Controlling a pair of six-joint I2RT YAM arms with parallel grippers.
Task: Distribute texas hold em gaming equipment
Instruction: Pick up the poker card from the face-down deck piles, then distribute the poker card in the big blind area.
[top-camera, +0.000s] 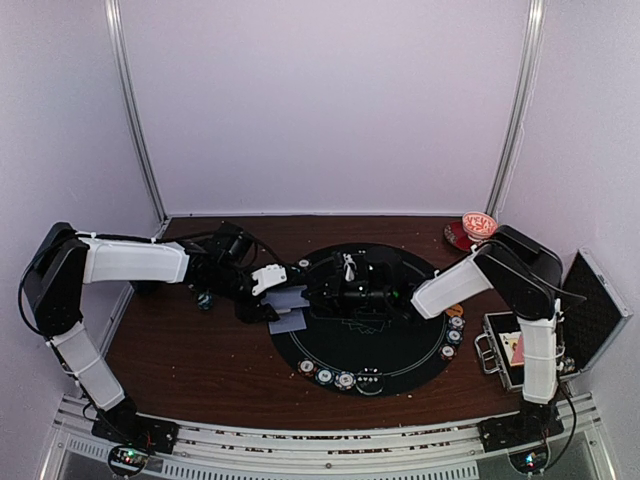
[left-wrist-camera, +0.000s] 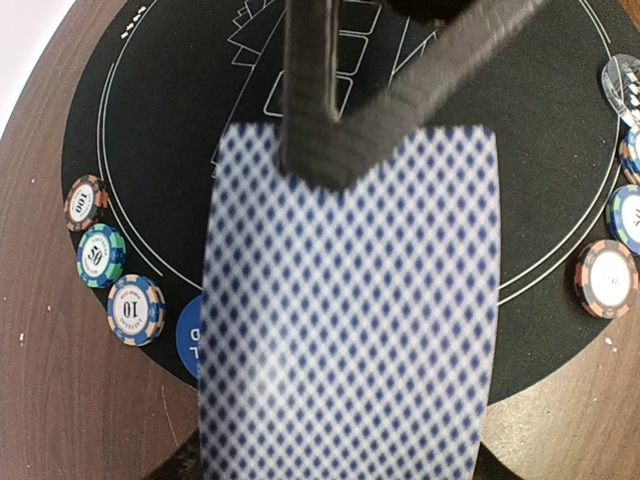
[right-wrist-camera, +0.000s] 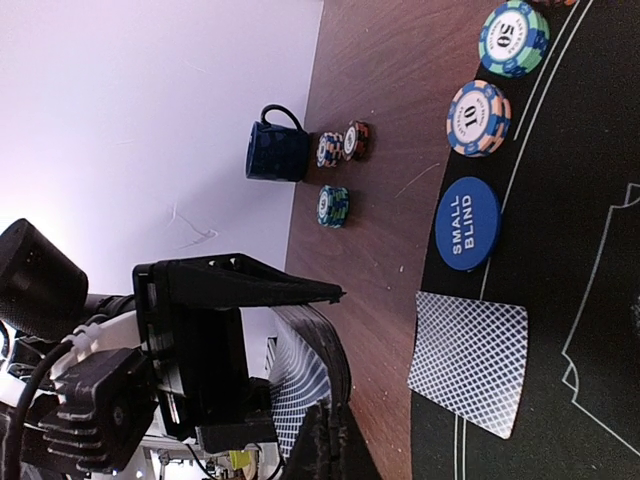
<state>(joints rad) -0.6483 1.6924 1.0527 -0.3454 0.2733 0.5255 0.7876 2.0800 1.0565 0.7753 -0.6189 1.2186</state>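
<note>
A stack of blue-checked playing cards (left-wrist-camera: 350, 300) fills the left wrist view. My left gripper (top-camera: 285, 298) is shut on this deck at the mat's left edge, and the deck bows between its black fingers (right-wrist-camera: 250, 285). My right gripper (top-camera: 318, 290) is shut, its dark fingers (left-wrist-camera: 310, 120) pinching the far edge of the top card. One card (right-wrist-camera: 468, 360) lies face down on the black round mat (top-camera: 400, 345), beside the blue "small blind" disc (right-wrist-camera: 468, 222). Striped chips (right-wrist-camera: 479, 118) sit near the mat's rim.
Three more chips (right-wrist-camera: 332, 205) and a dark mug (right-wrist-camera: 276, 152) stand on the wood left of the mat. More chips (top-camera: 452, 337) line the mat's right rim. A red-patterned cup and saucer (top-camera: 478, 225) is back right, an open metal case (top-camera: 560, 330) far right.
</note>
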